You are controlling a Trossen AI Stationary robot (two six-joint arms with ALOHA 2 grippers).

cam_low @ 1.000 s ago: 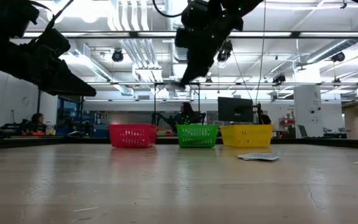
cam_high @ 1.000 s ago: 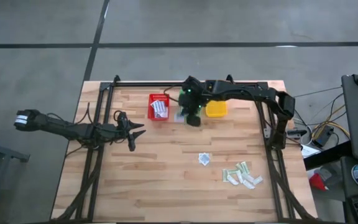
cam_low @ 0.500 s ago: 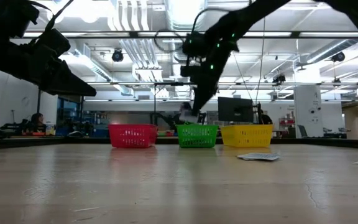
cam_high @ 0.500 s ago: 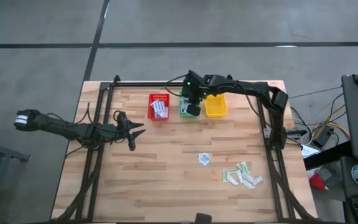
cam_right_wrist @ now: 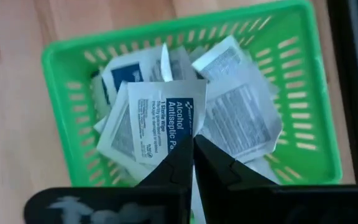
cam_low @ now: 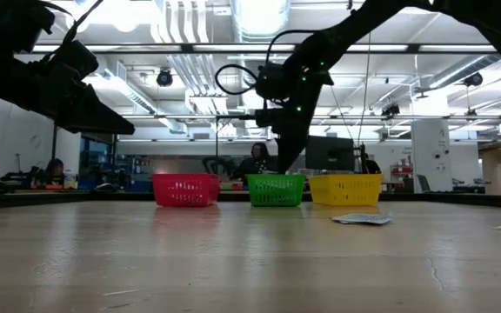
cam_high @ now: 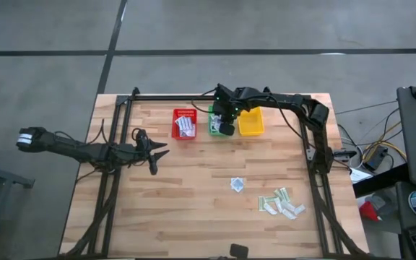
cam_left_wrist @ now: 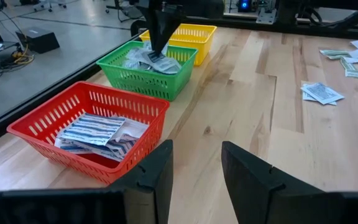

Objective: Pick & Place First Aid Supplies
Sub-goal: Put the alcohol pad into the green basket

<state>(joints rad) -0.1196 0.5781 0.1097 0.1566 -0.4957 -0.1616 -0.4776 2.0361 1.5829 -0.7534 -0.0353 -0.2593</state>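
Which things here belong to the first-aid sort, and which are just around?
Job:
- square packet pinched by right gripper over the green basket
- loose packets on the table
- packets in red basket
- yellow basket

Around:
- left gripper, open, idle at table's left
- cables off the table

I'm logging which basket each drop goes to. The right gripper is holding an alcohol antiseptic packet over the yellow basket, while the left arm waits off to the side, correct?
Not quite: the basket is wrong. The right wrist view shows the right gripper pinching the alcohol antiseptic packet over the green basket, not the yellow one. The left gripper does wait off to the side.
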